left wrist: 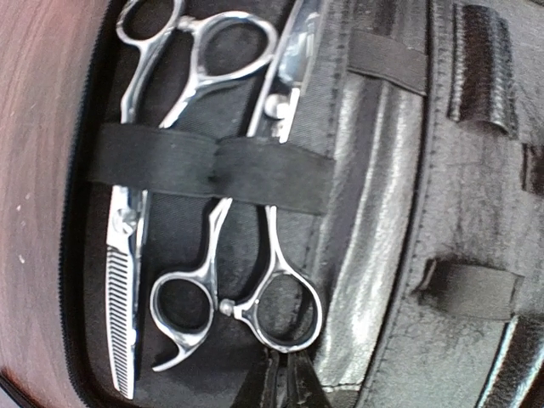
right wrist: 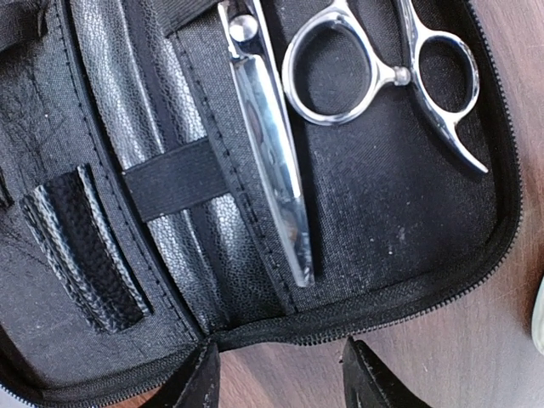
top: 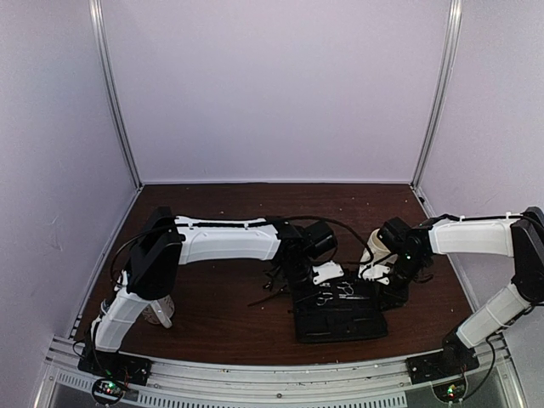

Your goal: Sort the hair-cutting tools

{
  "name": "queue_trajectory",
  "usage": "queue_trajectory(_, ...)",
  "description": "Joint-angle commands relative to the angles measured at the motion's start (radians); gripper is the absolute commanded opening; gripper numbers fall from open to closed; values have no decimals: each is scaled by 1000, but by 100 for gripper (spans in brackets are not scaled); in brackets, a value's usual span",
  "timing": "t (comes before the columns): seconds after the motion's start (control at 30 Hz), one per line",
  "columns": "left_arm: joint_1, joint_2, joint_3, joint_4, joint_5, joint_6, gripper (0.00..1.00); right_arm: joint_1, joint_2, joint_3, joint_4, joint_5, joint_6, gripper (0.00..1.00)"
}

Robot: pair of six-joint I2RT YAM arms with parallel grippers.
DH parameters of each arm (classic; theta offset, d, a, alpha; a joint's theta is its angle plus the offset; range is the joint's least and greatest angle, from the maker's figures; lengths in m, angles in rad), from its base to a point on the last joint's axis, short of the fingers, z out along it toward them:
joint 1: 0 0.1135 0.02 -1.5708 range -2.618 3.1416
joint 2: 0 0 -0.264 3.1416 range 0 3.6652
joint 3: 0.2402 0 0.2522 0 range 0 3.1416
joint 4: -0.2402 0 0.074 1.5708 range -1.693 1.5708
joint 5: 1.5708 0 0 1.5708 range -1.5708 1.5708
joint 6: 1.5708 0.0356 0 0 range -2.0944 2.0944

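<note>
I was at the stowing step for the scissors. The open black case (top: 340,327) lay on the desk (top: 212,319) close to its near edge, a little right of the middle, with both arms bent in over it.

The left wrist view showed both pairs tucked under one elastic band (left wrist: 212,170) along the case's zip side. The toothed thinning scissors (left wrist: 121,314) lay nearest the zip, and the plain scissors (left wrist: 274,106) lay just beside them, pointing the opposite way.

The left claw (top: 327,274) was at a ring handle of the plain scissors. Its fingers were pressed together.

The right claw (right wrist: 285,382) hovered at the case's edge with its fingers (right wrist: 197,381) spread and nothing between them.

I judged the scissors seated, so that half of the sorting looked done. I could not make out the hair clips for certain in any view.

The next move would call for lifting the left claw straight up, clear of the scissors, without dragging a ring handle. After that I would need to find a clip and bring it to one of the free loops.
</note>
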State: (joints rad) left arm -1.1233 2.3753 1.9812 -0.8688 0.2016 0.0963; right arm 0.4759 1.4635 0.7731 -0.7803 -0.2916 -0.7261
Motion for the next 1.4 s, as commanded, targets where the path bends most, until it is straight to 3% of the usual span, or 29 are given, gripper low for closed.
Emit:
queue_trajectory(0.0, -15, 10, 38, 16, 58, 33, 8, 6, 2, -5, 21, -9, 16, 51)
queue_trajectory(0.53, -16, 34, 70, 1, 11, 12, 11, 6, -3, -10, 27, -9, 22, 51)
queue_trajectory(0.7, -17, -71, -34, 71, -46, -21, 32, 6, -6, -14, 27, -11, 23, 51)
queue_trajectory(0.83, -17, -86, -61, 92, -36, -51, 37, 6, -5, -13, 28, -10, 22, 51)
queue_trajectory(0.97, -17, -36, -24, 80, -41, -61, 38, 6, -6, -14, 28, -11, 22, 51)
queue_trajectory(1.13, -18, 13, 41, 29, 25, -32, 29, 6, -6, -12, 27, -11, 22, 51)
queue_trajectory(1.37, -18, 45, 87, -3, 30, -23, 35, 6, -5, -12, 27, -11, 24, 51)
